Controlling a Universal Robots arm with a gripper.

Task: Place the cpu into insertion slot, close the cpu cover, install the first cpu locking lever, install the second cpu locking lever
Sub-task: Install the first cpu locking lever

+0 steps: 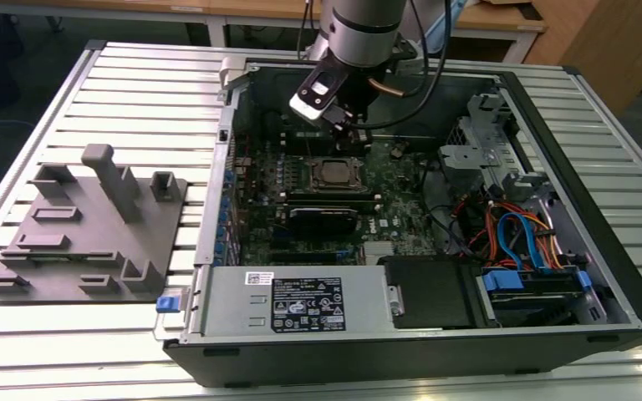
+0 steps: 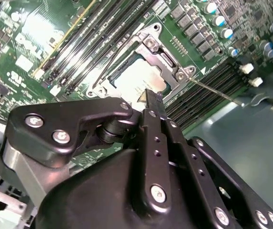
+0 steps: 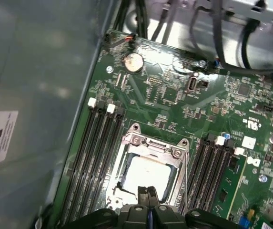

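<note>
The cpu, pale silver, lies flat in the insertion slot on the green motherboard, also seen from outside as a small square. The cpu cover, a silver metal frame, lies down around the chip, its window showing the chip's top. A thin metal locking lever sticks out from the socket corner across the memory slots. My gripper hangs just above the socket's edge, its black fingers pressed together and holding nothing, as both wrist views show.
The open computer case lies on a slatted metal table. Long black memory slots flank the socket. Cables and drive bays fill the exterior view's right; the power supply sits near. A grey fixture stands on the exterior view's left.
</note>
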